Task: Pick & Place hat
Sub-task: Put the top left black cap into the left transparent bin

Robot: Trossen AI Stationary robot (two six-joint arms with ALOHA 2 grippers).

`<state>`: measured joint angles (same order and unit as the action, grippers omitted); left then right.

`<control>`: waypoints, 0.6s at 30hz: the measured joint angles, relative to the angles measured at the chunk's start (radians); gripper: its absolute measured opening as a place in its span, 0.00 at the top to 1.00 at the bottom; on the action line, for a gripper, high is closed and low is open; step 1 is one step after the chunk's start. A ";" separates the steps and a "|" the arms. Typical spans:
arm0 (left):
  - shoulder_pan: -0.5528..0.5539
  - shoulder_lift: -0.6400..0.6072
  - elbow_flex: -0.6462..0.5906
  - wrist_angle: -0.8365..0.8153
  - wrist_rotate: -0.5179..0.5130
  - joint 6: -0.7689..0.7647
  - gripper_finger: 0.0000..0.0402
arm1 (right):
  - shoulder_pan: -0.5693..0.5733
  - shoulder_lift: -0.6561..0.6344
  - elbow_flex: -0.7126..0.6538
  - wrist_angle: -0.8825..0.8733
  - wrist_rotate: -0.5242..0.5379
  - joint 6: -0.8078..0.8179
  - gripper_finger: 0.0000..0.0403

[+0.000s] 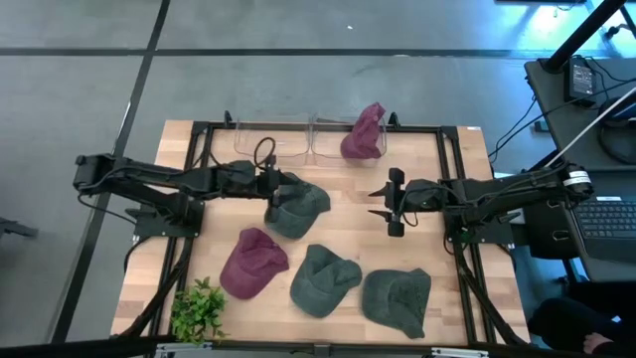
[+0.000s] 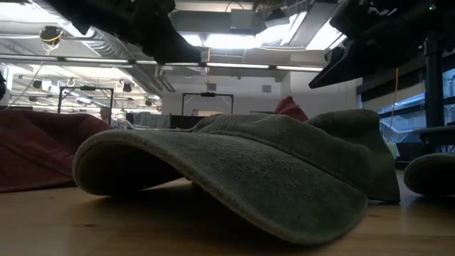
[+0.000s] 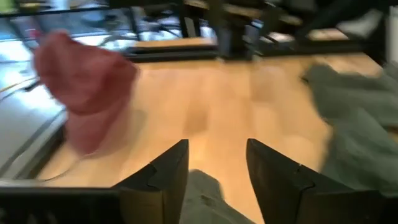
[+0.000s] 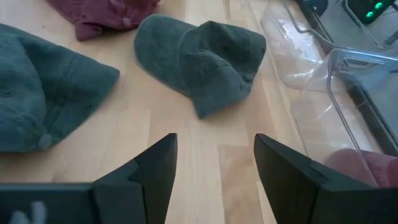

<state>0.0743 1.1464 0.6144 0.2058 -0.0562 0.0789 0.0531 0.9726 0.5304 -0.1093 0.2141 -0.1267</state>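
claws hovering over scattered hats on the surface (image 1: 348, 224)
left claw (image 1: 276, 189) spreading beside green hat (image 1: 298, 209), probably lining up; right claw (image 1: 395, 202) waiting released mid-frame.

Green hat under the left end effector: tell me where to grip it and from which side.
Grip the near edge of the green hat, coming in from the left side. It lies flat on the table, so a side approach finds that edge, and the crumpled fabric should bunch between the fingers. The left end effector is open at its near edge; the right end effector waits apart.
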 joint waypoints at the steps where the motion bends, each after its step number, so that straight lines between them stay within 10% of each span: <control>1: -0.006 0.004 0.000 0.002 0.024 0.019 0.58 | 0.000 0.000 0.000 0.000 0.000 0.005 0.47; 18: -0.048 0.044 0.000 0.015 -0.009 0.053 0.38 | 0.000 0.000 0.000 -0.001 0.002 0.017 0.47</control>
<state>0.0267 1.1904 0.6144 0.2204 -0.0655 0.1315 0.0528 0.9730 0.5304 -0.1101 0.2165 -0.1093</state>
